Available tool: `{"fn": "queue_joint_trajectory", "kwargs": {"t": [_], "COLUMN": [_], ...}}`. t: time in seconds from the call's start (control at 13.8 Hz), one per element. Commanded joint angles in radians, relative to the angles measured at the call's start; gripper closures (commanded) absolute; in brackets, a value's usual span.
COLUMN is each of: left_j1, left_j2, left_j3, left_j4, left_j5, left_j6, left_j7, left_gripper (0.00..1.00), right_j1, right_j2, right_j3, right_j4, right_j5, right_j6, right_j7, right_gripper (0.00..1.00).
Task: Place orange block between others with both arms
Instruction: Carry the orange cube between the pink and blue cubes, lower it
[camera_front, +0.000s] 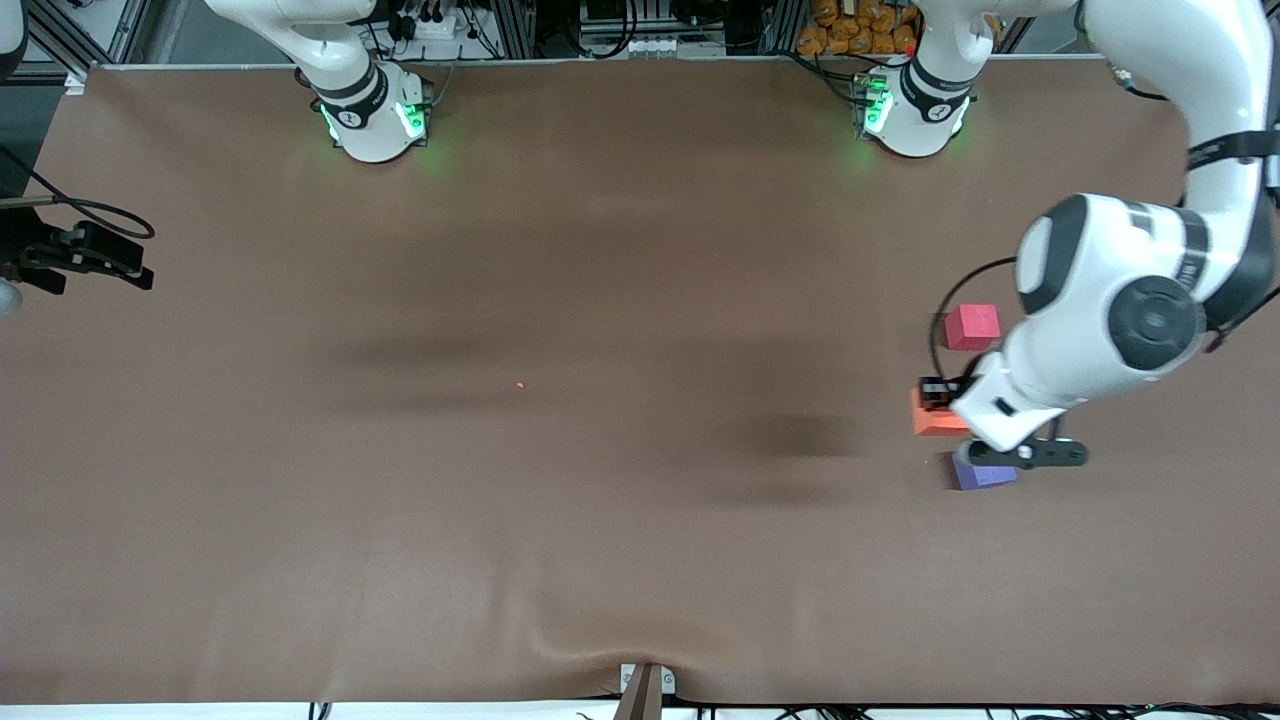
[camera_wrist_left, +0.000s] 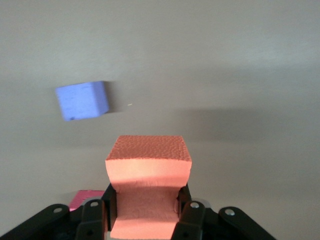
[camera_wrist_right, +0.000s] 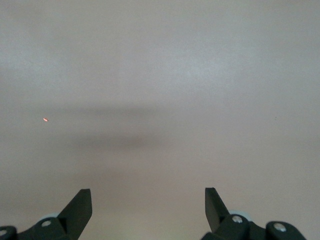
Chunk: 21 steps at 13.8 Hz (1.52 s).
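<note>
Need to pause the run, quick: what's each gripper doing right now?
Left gripper: shut on the orange block, between the red block and purple block.
Right gripper: open, empty, waiting at its end of the table.

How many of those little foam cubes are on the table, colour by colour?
Orange block: 1, pinched in the left gripper
Pinkish-red cube: 1
Purple-blue cube: 1
Total: 3

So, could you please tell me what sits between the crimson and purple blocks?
The orange block, pinched in the left gripper's jaws, shown in the front view.
</note>
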Motion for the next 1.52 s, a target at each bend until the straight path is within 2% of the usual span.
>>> {"fn": "queue_joint_trajectory", "kwargs": {"t": [0.0,0.22,0.58,0.73,1.02,1.45], "left_j1": [0.047,0.074,0.195,0.241,0.252,0.254], "left_j2": [-0.031,-0.045,-0.091,-0.091,-0.099,-0.065], "left_j3": [-0.013,-0.01,-0.01,-0.012,-0.012,-0.013], "left_j4": [-0.085,-0.187,-0.411,-0.458,-0.534,-0.576], "left_j5": [-0.005,0.005,0.023,0.023,0.023,0.021], "left_j6": [0.035,0.144,0.366,0.414,0.509,0.617], "left_j7": [0.023,0.027,0.167,0.24,0.254,0.254], "left_gripper": [1.0,1.0,1.0,1.0,1.0,1.0], "right_j1": [-0.02,-0.032,-0.032,-0.032,-0.026,-0.008], "right_j2": [-0.011,-0.01,-0.01,-0.01,-0.01,-0.008], "right_j3": [0.019,0.013,0.013,0.013,0.016,0.016], "right_j4": [-0.01,-0.007,-0.008,-0.008,-0.008,-0.011], "right_j5": [0.013,0.06,0.055,0.053,0.036,0.036], "right_j6": [0.006,0.009,0.029,0.032,0.052,0.057], "right_j7": [0.012,0.02,0.026,0.026,0.066,0.092], "right_gripper": [0.0,0.0,0.0,0.0,0.0,0.0]}}
